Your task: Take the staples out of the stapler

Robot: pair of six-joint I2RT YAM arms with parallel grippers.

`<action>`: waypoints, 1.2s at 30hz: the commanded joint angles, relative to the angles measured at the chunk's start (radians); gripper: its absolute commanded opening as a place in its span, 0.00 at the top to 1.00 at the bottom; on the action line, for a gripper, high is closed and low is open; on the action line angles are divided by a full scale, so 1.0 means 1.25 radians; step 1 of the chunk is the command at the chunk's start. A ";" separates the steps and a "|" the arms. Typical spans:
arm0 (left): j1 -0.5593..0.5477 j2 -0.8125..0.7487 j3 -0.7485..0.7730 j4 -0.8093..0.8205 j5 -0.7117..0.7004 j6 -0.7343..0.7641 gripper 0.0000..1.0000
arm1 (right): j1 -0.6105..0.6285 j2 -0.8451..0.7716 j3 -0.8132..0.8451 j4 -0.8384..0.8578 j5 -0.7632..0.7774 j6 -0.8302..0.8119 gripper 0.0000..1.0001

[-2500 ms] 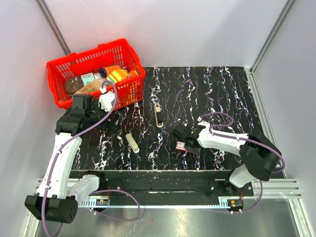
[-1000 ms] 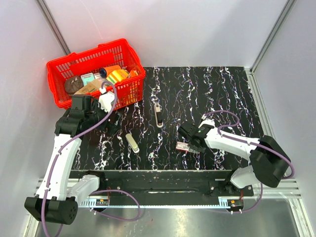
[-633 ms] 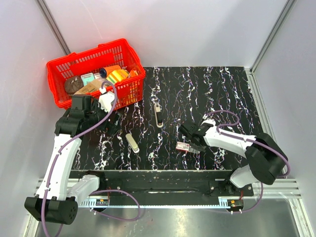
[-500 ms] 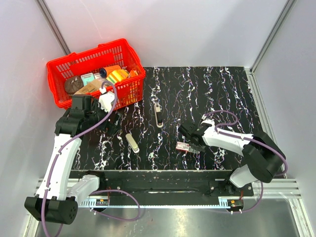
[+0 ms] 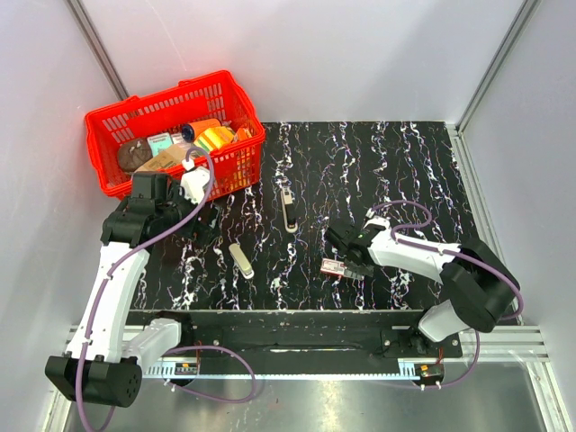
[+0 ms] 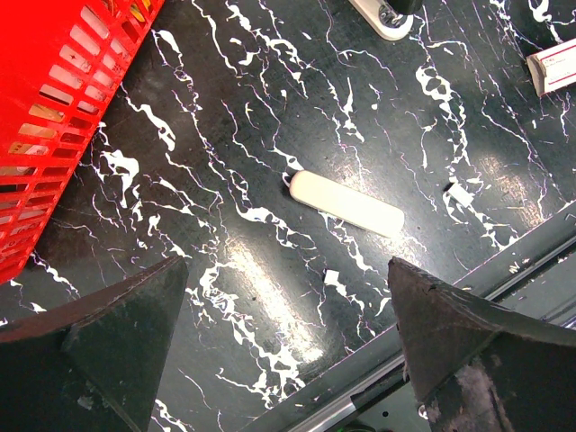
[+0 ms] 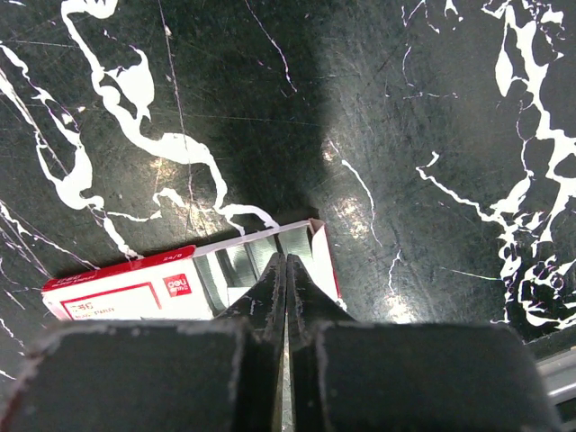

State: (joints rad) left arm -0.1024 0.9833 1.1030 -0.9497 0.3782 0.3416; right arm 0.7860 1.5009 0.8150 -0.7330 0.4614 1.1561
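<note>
The stapler (image 5: pixel 288 212) is a slim black bar with a silver top piece, lying mid-table; its end shows at the top of the left wrist view (image 6: pixel 387 16). A red-and-white staple box (image 5: pixel 334 265) lies open on the table, with silver staples (image 7: pixel 236 266) visible inside. My right gripper (image 5: pixel 353 256) is shut, and its fingertips (image 7: pixel 274 270) point into the box's open end (image 7: pixel 310 261). I cannot see anything held between them. My left gripper (image 5: pixel 196 221) hangs open and empty (image 6: pixel 283 360) above the table near the basket.
A pale cream bar (image 5: pixel 240 259) lies left of the stapler; it also shows in the left wrist view (image 6: pixel 346 202). A red basket (image 5: pixel 175 130) full of items stands at the back left. The table's front edge and metal rail (image 6: pixel 432 342) are near the left gripper.
The right gripper has shifted slightly to the right along the staple box since 2.5 s ago; the box stays on the table. The left arm has not moved.
</note>
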 commanded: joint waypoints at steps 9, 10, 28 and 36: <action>0.005 -0.009 -0.001 0.019 0.018 0.011 0.01 | -0.007 -0.048 0.043 -0.042 0.017 -0.008 1.00; 0.005 -0.010 -0.003 0.017 0.018 0.010 0.01 | -0.007 -0.048 0.044 -0.044 0.015 -0.008 1.00; 0.003 -0.012 -0.005 0.021 0.008 0.013 0.01 | -0.005 0.001 0.038 0.024 -0.035 -0.020 1.00; 0.006 -0.012 -0.012 0.027 0.004 0.013 0.01 | -0.005 0.009 0.056 0.024 -0.032 -0.029 1.00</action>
State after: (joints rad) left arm -0.1024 0.9829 1.0927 -0.9485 0.3782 0.3447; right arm 0.7860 1.5097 0.8444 -0.7174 0.4232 1.1259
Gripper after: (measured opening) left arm 0.988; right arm 0.007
